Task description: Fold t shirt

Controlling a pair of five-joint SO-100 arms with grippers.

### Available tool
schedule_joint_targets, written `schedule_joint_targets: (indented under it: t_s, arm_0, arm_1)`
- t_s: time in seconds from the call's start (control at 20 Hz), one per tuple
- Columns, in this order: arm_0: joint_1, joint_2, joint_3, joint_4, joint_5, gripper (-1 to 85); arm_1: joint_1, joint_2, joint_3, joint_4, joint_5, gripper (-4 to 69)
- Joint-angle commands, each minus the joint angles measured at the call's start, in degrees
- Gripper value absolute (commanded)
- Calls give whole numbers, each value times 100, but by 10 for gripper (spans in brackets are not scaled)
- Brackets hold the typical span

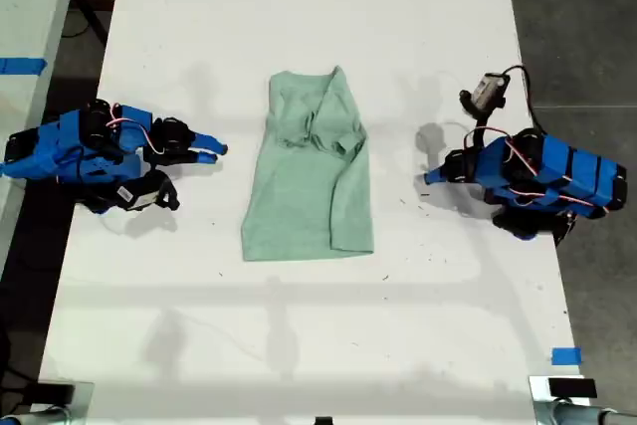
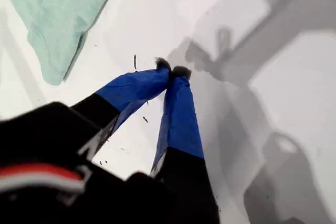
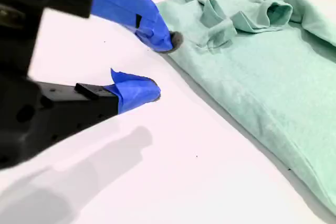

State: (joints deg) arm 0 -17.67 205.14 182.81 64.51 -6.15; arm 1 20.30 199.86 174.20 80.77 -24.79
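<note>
T shirt lies flat near the middle of the white table, well in from every edge. It's folded lengthwise into a narrow strip w/ the hem toward the table edge at the bottom of the exterior view. A sleeve is bunched and wrinkled at the far end of the strip (collar area is hard to make out under the folds).

My first gripper sits toward the table edge at the exterior view's right, tips aimed at the shirt but apart from it, w/ bare tabletop between. In its wrist view the gripper has its blue-taped fingers pressed together at the tips, nothing between them. A hem corner of the t shirt shows beyond, not touching.

My second gripper is toward the table edge at the exterior view's left, also pointing at the shirt. In its wrist view the gripper is parted a moderate way and holds nothing. One fingertip is just beside the long side edge of the t shirt; can't tell if it touches. The other is clear of the cloth, over bare table.

A bit of blue tape sits near the table corner at the exterior view's bottom right.
</note>
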Motion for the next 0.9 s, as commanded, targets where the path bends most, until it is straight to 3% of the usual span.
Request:
schedule_joint_targets:
  t_s: [0.0, 0.85]
  arm_0:
    - [53, 35, 70, -123, -44, 113]
    - [53, 35, 70, -123, -44, 113]
  arm_1:
    - [18, 62, 149, -9, -114, 13]
    - [-53, 62, 176, -18, -132, 14]
